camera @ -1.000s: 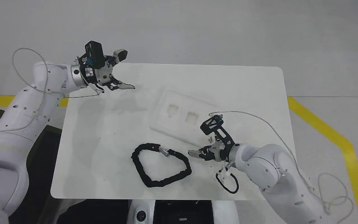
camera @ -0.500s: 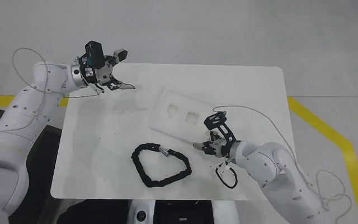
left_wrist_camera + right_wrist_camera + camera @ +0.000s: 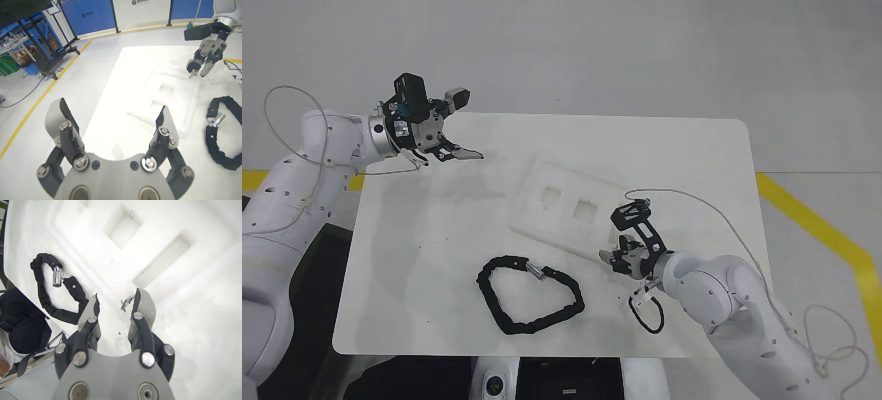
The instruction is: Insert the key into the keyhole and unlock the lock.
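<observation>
A black fabric-covered chain lock [image 3: 527, 292] lies in a loop near the table's front edge, its silver lock cylinder [image 3: 56, 277] joining the two ends. The small metal key [image 3: 125, 303] rests against one pad of my right gripper [image 3: 117, 293], whose fingers stand apart, just right of the chain and at the foam tray's near corner. From the left wrist view the key [image 3: 192, 73] sits at the tip of one finger of that gripper [image 3: 197, 73]. I cannot tell whether it lies on the table or sticks to the pad. My left gripper [image 3: 113, 104] hovers open at the table's far left corner, holding nothing.
A white foam tray [image 3: 542, 195] with two square recesses sits mid-table; a small wire ring [image 3: 132, 214] lies in one recess. A black cable loop [image 3: 647, 315] hangs by the right wrist near the front edge. The white table [image 3: 422, 260] is bare at left.
My right gripper has drifted to the right, away from the chain lock and toward the foam tray's corner, turning as it went. The left arm has not moved.
</observation>
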Robot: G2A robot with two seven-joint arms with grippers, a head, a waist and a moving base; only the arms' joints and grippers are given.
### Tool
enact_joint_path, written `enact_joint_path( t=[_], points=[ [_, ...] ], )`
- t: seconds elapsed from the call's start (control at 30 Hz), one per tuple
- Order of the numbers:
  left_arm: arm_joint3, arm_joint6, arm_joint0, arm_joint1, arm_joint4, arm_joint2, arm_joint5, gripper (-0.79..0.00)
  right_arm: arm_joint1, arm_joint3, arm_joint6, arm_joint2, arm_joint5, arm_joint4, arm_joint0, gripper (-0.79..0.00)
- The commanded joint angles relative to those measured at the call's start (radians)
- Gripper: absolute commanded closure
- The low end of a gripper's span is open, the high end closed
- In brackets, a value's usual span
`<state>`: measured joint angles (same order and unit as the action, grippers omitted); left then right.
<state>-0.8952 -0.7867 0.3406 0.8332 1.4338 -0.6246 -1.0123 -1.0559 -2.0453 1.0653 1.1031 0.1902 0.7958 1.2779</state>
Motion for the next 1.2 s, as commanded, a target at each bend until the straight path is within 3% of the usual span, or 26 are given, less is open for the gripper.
enact_joint_path(
  t=[0.0,0.3,0.47,0.5,1.17],
  points=[
    [0.0,0.0,0.0,0.0,0.0,0.0,0.0,-0.785,0.0,0.0,0.001,0.001,0.005,0.005,0.0,-0.311],
    [0.0,0.0,0.0,0.0,0.0,0.0,0.0,-0.785,-0.003,0.008,0.017,-0.005,0.006,0.022,-0.003,-0.203],
    [0.0,0.0,0.0,0.0,0.0,0.0,0.0,-0.785,-0.004,0.016,0.021,-0.009,0.005,0.03,-0.007,-0.009],
    [0.0,0.0,0.0,0.0,0.0,0.0,0.0,-0.785,-0.005,0.017,0.019,-0.009,0.005,0.031,-0.008,0.0],
    [0.0,0.0,0.0,0.0,0.0,0.0,0.0,-0.785,-0.002,-0.036,-0.004,0.05,0.061,0.156,0.01,0.0]
  ],
)
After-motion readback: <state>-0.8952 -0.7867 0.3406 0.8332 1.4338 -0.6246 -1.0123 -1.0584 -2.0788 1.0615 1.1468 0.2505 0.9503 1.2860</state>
